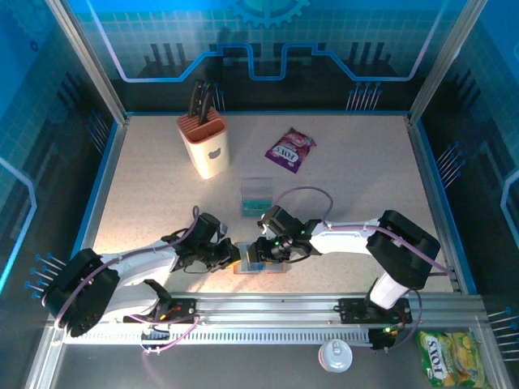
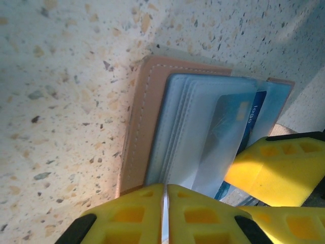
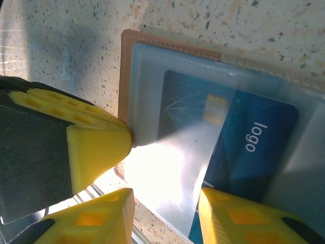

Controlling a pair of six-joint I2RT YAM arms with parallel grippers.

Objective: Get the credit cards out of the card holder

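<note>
The card holder [image 1: 261,266] lies open on the table near the front edge, tan leather [image 2: 136,137] with grey-blue clear sleeves [image 2: 188,127] fanned out. A blue card [image 3: 254,147] printed "logo" sits half out of a sleeve. My left gripper [image 2: 165,190] is shut on the near edge of a sleeve, pinning the holder. My right gripper [image 3: 163,198] stands open over the loose sleeve, one finger [image 3: 238,218] over the blue card's edge. In the top view the left gripper [image 1: 233,258] and right gripper [image 1: 258,250] meet over the holder.
A clear tray [image 1: 258,197] holding teal cards stands just behind the holder. Further back are a knife block [image 1: 204,146] and a purple snack packet [image 1: 290,150]. Off the table's front edge, a can [image 1: 335,354] and a yellow-green packet [image 1: 450,356].
</note>
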